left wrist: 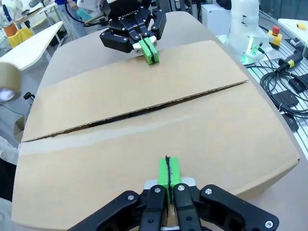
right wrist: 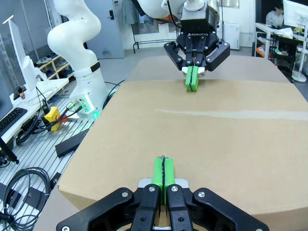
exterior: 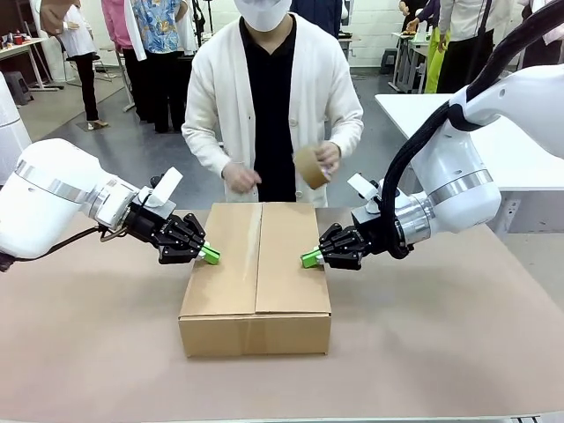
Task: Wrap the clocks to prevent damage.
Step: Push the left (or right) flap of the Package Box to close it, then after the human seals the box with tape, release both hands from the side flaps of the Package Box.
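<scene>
Front view: the left gripper (exterior: 210,255) and the right gripper (exterior: 310,258), each with its jaws together, rest their green pads on the left and right edges of the closed cardboard box (exterior: 256,291). Behind the box, a person holds a brown tape roll (exterior: 310,166).

Left wrist view: a dark gap (left wrist: 125,114) runs along the box's flap seam.

Right wrist view: a glossy streak (right wrist: 231,114) crosses the box top.

Where the clocks lie cannot be told.

One cardboard box (exterior: 256,282) sits mid-worktop (exterior: 423,335), its two top flaps meeting at one seam. Two robot hands, the left hand (exterior: 210,255) and the right hand (exterior: 310,258), are at its side edges. One person (exterior: 273,97) at the far edge holds one brown tape roll (exterior: 308,167).
</scene>
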`<state>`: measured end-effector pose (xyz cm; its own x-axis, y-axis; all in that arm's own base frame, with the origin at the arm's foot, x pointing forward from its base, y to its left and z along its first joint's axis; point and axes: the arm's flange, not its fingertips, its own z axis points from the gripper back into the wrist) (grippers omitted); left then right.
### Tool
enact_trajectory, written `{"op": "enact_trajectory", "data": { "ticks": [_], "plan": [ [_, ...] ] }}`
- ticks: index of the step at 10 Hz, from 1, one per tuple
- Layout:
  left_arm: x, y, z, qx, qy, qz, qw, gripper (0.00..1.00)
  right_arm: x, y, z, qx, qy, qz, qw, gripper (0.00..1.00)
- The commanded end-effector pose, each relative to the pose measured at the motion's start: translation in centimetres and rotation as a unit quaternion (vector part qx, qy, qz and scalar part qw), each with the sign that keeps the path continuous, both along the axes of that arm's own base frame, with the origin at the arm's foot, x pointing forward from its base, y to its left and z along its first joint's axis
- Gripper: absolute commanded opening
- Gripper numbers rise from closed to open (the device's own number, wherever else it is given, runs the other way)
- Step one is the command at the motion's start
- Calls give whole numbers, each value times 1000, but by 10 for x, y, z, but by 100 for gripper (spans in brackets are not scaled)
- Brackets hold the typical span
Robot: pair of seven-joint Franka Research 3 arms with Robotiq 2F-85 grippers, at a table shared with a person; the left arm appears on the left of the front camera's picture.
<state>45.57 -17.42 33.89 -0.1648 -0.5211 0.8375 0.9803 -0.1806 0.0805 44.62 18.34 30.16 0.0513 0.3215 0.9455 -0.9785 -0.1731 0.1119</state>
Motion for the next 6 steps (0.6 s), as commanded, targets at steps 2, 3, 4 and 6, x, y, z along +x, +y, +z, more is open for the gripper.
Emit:
{"op": "enact_trajectory", "data": {
  "ticks": [2, 3, 4, 6],
  "plan": [
    [-1, 1, -9, 10, 0, 3, 1000, 0, 0, 1, -5, -4, 2, -4, 1000, 1],
    [-1, 1, -9, 10, 0, 3, 1000, 0, 0, 1, -5, -4, 2, -4, 1000, 1],
    [-1, 1, -9, 10, 0, 3, 1000, 0, 0, 1, -5, -4, 2, -4, 1000, 1],
    [-1, 1, -9, 10, 0, 3, 1000, 0, 0, 1, -5, -4, 2, -4, 1000, 1]
  ]
}}
